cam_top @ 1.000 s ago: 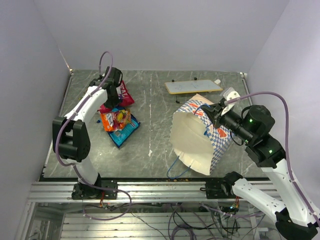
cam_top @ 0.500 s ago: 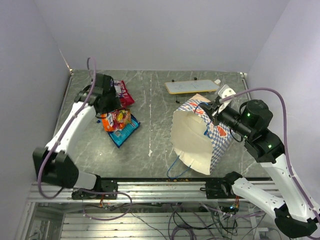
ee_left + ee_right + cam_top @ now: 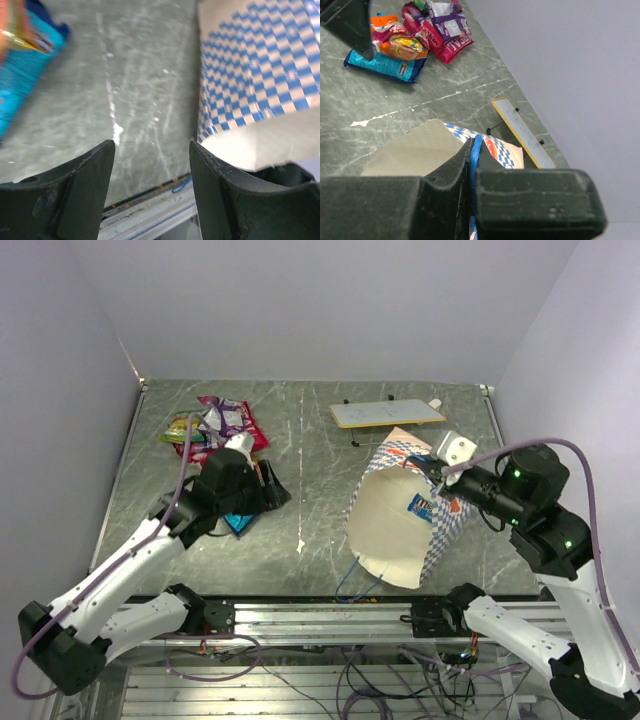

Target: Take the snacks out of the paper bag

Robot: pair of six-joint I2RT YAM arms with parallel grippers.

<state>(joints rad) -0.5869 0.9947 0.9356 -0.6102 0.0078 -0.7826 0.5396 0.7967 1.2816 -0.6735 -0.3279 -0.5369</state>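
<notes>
Snacks (image 3: 218, 422) lie heaped on the table (image 3: 310, 440) at about ten o'clock in the overhead view, well apart from the paper bag (image 3: 385, 535), which lies tipped over at four o'clock with its mouth facing seven. So most of your unloading looks done. One small blue packet (image 3: 420, 505) seems to sit on the cream lining inside. I judge that it is left to fetch, though it is too small to be sure. Your left gripper (image 3: 268, 483) hangs between pile and bag.

From the left wrist, you see those jaws spread with nothing between them. Bare table lies below, the checkered bag is at two o'clock and a turquoise packet (image 3: 22, 50) at ten.

From the right wrist, your right gripper (image 3: 474, 160) is clenched on the bag's blue cord handle (image 3: 477, 146) at the rim. The pile shows at eleven o'clock and the cream board (image 3: 520, 125) at three.
</notes>
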